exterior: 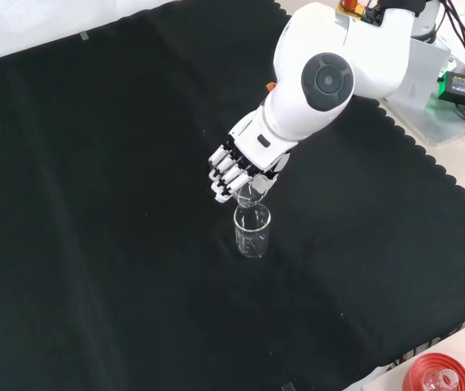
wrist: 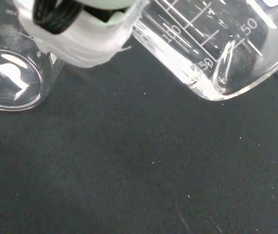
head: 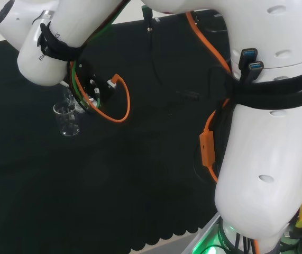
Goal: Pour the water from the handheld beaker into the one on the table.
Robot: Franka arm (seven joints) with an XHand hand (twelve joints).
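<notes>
1. Two clear beakers show. One stands upright on the black cloth (exterior: 94, 244), seen in the front view as the standing beaker (exterior: 252, 230) near the middle of the cloth. The other, the held beaker (wrist: 216, 48), is tipped over in the hand (exterior: 236, 167).
2. One hand shows. In the front view its fingers (exterior: 222, 181) are curled at the end of the white arm (exterior: 330, 73), directly above the standing beaker and closed around the tilted glass just over its rim.
3. The wrist view gives what the others do not: the held beaker lies steeply tilted, printed scale marks on its wall, a little water pooled in its low corner. The standing beaker (wrist: 12, 80) sits beside it, its round base in view; how much it holds I cannot tell.
4. The head view shows the standing beaker (head: 67, 119) at the left, under the arm's end link, with an orange cable (head: 121, 100) looping just beside it. The fingers are hidden there behind the link.
5. The front view alone shows a red ring stand (exterior: 440, 376) at the lower right corner, off the cloth's scalloped edge, well apart from both beakers.
6. Bare cloth lies on all sides of the standing beaker in the front view; the cloth's edges are far from it.
</notes>
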